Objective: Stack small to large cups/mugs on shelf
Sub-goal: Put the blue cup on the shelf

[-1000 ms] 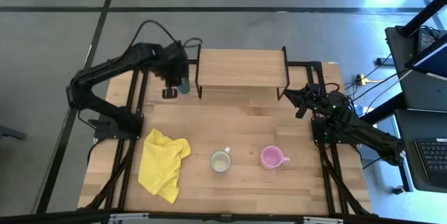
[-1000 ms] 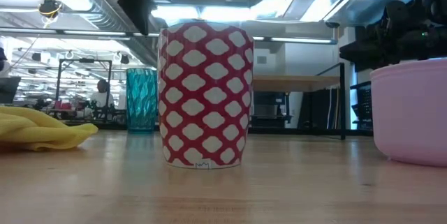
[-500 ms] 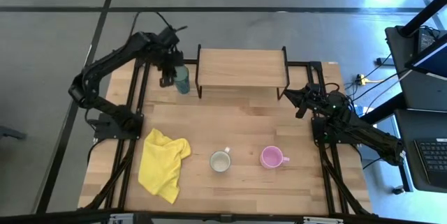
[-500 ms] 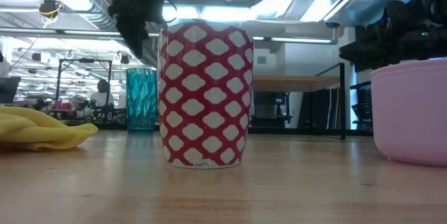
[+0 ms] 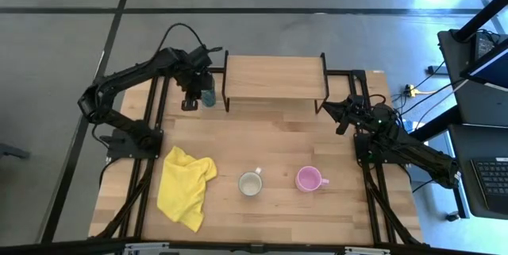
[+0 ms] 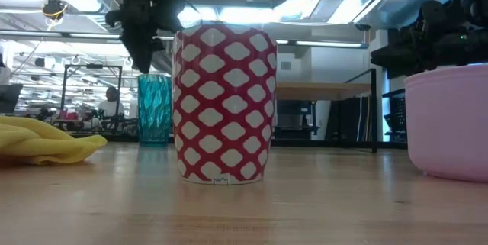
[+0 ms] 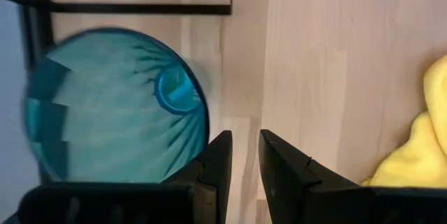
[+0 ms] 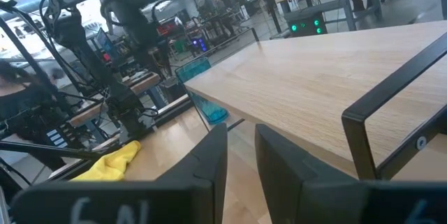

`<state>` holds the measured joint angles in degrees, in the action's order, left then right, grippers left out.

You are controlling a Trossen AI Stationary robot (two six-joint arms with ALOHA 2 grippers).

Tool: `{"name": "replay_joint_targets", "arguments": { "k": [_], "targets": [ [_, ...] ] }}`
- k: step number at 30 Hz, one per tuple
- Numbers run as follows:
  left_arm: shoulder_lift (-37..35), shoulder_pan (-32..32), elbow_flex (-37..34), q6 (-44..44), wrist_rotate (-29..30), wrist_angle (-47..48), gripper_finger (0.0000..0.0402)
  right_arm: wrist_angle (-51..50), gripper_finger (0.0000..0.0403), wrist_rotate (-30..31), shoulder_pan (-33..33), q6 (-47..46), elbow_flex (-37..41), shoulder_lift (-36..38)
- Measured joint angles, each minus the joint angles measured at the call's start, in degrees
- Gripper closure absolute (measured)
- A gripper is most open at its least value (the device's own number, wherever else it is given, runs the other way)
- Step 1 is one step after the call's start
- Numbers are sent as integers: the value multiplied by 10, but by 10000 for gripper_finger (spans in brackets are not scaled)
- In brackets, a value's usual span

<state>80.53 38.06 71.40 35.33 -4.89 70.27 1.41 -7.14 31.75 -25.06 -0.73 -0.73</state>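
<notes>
- The teal tumbler (image 5: 208, 94) stands upright on the tabletop (image 5: 278, 152) at the far left, just beside the left end of the shelf (image 5: 274, 78) and close to the table's back edge.
- The left gripper (image 5: 190, 96) hangs over the tumbler's outer side; its wrist view shows the fingers (image 7: 218, 165) narrow, nearly together, beside the tumbler's rim (image 7: 115, 105) and holding nothing.
- The shelf top is bare wood, with its black legs (image 5: 225, 96) at both ends; the tumbler sits just outside the left leg.
- The right gripper (image 5: 333, 112) rests near the shelf's right end, fingers (image 8: 209, 158) close together with a slim gap, holding nothing.
- The cream-white mug (image 5: 251, 183) and the pink mug (image 5: 309, 179) stand near the front edge, apart from each other, with open tabletop between them and the shelf.
- A yellow cloth (image 5: 185, 185) lies at the front left, well apart from the tumbler.
- The low view alone shows the nearer mug's red-and-white pattern (image 6: 223, 104), with the tumbler (image 6: 155, 110) behind it and the pink mug (image 6: 450, 119) cut off at the right.
- The left wrist view alone looks down into the tumbler and catches the cloth's corner (image 7: 419, 147).
</notes>
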Motion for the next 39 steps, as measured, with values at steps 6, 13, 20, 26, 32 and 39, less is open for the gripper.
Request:
{"name": "replay_joint_targets", "arguments": {
  "k": [6,13,20,26,32,39],
  "targets": [
    [0,-11,-27,-3,7,-49,335,0,326,0,0,0,0,0],
    [1,-29,3,-28,16,-29,335,0,326,0,0,0,0,0],
    [0,-41,73,-27,30,34,335,0,326,0,0,0,0,0],
    [0,-27,47,-8,50,4,334,0,326,0,0,0,0,0],
    [0,-27,5,-9,48,-29,310,0,326,0,0,0,0,0],
    [-1,-26,-10,-21,69,-73,297,0,326,0,0,0,0,0]
  ]
}}
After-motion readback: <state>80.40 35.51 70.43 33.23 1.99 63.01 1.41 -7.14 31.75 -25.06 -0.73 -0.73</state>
